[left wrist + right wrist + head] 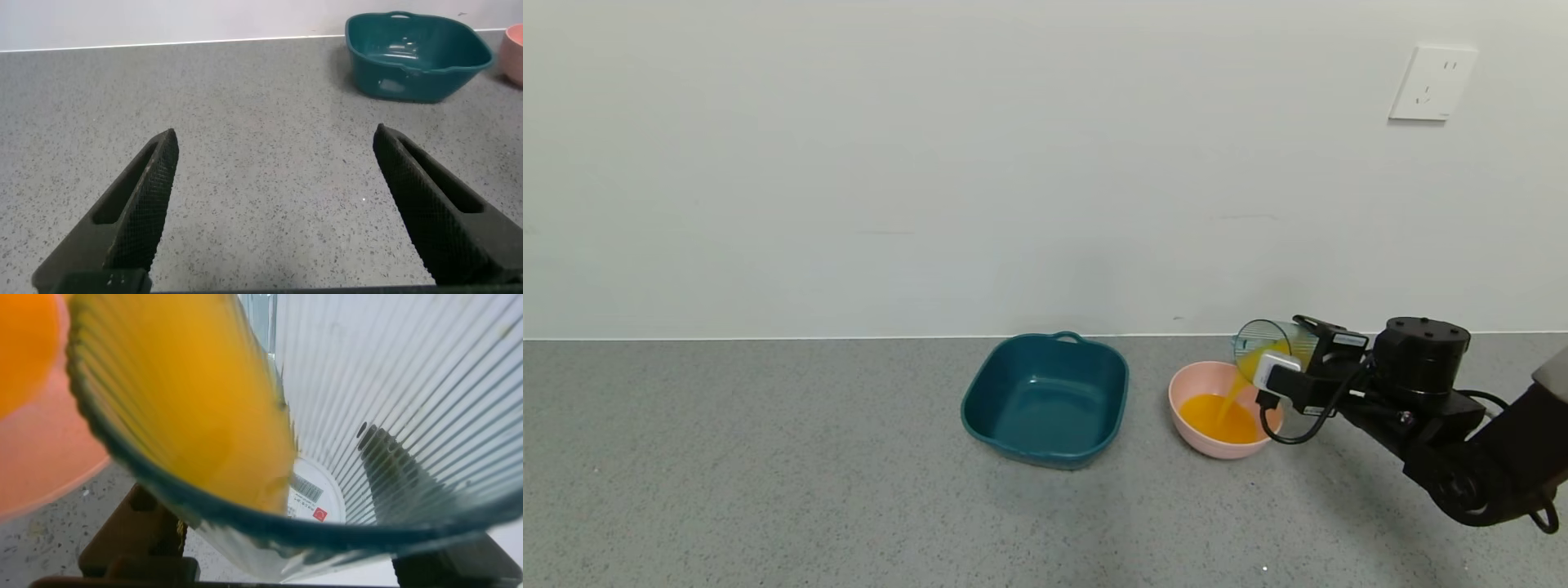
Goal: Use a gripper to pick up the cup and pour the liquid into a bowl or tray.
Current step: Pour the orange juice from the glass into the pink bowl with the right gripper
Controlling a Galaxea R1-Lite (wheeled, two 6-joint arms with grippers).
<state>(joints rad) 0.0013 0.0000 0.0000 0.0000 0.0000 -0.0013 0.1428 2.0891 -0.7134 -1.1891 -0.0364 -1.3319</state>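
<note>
A: Right gripper [1286, 363] clamped tight on the cup [1270, 346], tipped hard over the pink bowl [1186, 388]!

B: And the liquid [1230, 400] streams from the cup's rim down into that bowl, pooling orange inside.

A: Teal tray [1045, 399] sits just beside the bowl, on the side away from the arm.

B: Left gripper [274, 208]? Jaws spread wide, holding nothing, well above the counter [261, 122], well apart from the bowl.

Right gripper [1286, 359]: black, white label, looping black cable, screw-topped round black wrist housing. Left gripper [274, 208]: two black fingers, cross-hatched pads [155, 192].
</note>
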